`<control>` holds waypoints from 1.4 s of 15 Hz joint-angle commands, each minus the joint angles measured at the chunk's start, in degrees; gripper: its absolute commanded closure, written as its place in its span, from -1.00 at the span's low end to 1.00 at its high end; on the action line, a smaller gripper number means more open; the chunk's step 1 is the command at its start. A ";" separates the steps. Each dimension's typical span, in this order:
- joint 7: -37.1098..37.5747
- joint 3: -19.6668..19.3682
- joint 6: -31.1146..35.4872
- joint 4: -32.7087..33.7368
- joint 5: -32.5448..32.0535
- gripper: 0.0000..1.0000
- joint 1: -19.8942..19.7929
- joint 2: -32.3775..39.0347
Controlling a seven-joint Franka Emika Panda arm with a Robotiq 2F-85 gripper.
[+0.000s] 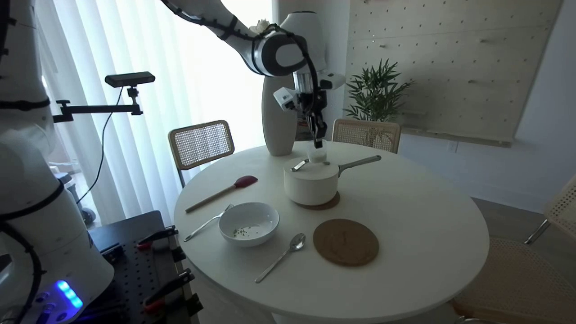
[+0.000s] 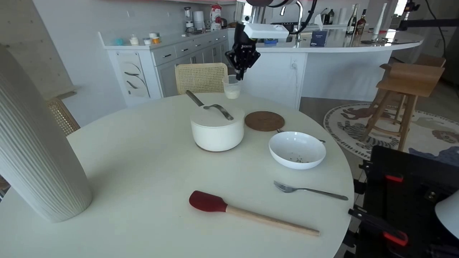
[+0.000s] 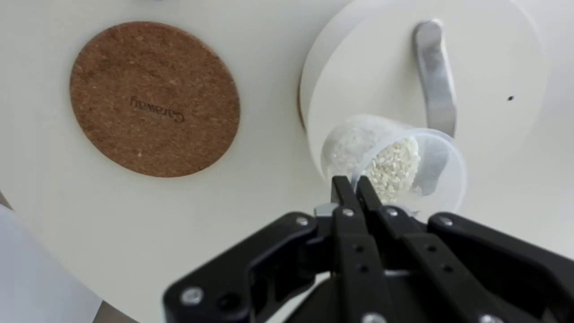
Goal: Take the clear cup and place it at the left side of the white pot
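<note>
Pale curtains [image 1: 144, 135] and a pegboard [image 1: 450, 67] back a round white surface [image 1: 418, 225] with cane chairs [image 1: 201, 145] near it. On it the white pot [image 2: 217, 134] sits upright with its lid [image 3: 376, 76] on, over a cork mat [image 1: 332, 201]. The clear cup [image 2: 232, 87], partly filled with white grains [image 3: 392, 168], hangs roughly upright above the surface, near the pot; in the wrist view it overlaps the lid, and the lid's metal handle [image 3: 436, 83] shows through its wall. Whether its base lies over the lid or just past the edge, I cannot tell. The tool [image 3: 354, 183] pinches the cup at the rim, pressed against both faces of the wall. A second cork disc [image 3: 157, 139] lies near the pot. A white bowl [image 1: 249, 215] holding small specks [image 2: 297, 159] stands between a spoon [image 1: 280, 259] and a fork [image 2: 309, 190]; a red-headed spatula [image 2: 251, 214] lies beside the fork.
</note>
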 commanded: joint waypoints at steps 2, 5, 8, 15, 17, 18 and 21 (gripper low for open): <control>6.31 3.28 -1.03 -3.17 -3.19 0.98 4.49 -4.42; 10.18 5.71 -1.02 -2.97 -4.82 0.98 7.40 -4.76; 13.77 7.78 -1.30 -1.64 -6.58 0.98 9.95 -3.87; 15.44 10.49 -2.15 4.89 -7.44 0.98 13.28 1.19; 13.85 10.96 -2.60 8.53 -6.50 0.98 13.40 4.30; 13.35 11.08 -2.91 10.45 -6.10 0.98 13.48 6.03; 11.46 10.99 -4.69 16.61 -4.67 0.98 13.68 11.75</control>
